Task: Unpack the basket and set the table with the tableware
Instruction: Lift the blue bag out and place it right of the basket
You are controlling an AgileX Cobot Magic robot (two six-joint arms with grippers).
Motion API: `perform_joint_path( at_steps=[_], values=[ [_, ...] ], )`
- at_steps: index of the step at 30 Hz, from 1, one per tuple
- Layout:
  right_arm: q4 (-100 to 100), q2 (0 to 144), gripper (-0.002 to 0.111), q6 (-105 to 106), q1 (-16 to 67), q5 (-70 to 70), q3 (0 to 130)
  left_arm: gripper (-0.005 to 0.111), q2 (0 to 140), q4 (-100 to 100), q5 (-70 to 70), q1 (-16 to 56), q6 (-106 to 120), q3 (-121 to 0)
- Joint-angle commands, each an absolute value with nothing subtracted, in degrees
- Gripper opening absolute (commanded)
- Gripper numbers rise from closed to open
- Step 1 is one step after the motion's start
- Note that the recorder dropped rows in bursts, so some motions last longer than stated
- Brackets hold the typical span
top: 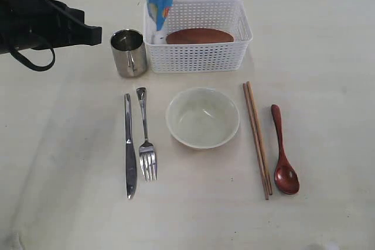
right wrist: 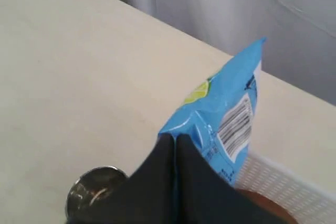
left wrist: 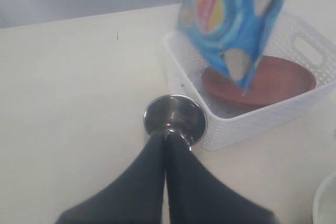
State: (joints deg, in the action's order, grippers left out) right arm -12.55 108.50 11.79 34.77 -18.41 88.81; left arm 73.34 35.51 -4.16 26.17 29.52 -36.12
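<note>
Chopsticks foremost, plate half-hidden inside basket

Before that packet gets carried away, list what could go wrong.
1. The snack packet hangs from one pinched edge in the right fingers over the basket. It may slip and land on the plate.
2. The mug stands just beside the basket, near the packet. A sideways swing could tip it.
3. The shut left fingers sit close to the mug, so both arms crowd one corner and might bump.
</note>
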Motion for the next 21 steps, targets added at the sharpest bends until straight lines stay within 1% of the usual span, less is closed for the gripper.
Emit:
perform_joint_path(
  at_steps=[1, 6, 12, 18, 21],
  values=[
    [-10.2, 102.3, 0.000, 11.8, 29.5, -28.1, 89.3, 0.000, 73.3, 35.6, -4.6, 25.9, 29.8, -35.8],
    [-9.6, 97.1, 0.000, 11.8, 22.0, -37.7, 88.0, 0.000, 73.3, 35.6, -4.6, 25.9, 29.8, -35.8],
    [-9.0, 92.3, 0.000, 11.6, 14.3, -37.2, 78.7, 0.000, 73.3, 35.6, -4.6, 25.9, 29.8, -35.8],
    [-8.5, 93.5, 0.000, 11.4, 13.4, -35.4, 70.6, 0.000, 73.3, 35.6, -4.6, 25.9, 29.8, -35.8],
    [-3.7, 95.1, 0.000, 7.3, 13.4, -33.0, 67.8, 0.000, 73.3, 35.6, -4.6, 25.9, 29.8, -35.8]
  ],
)
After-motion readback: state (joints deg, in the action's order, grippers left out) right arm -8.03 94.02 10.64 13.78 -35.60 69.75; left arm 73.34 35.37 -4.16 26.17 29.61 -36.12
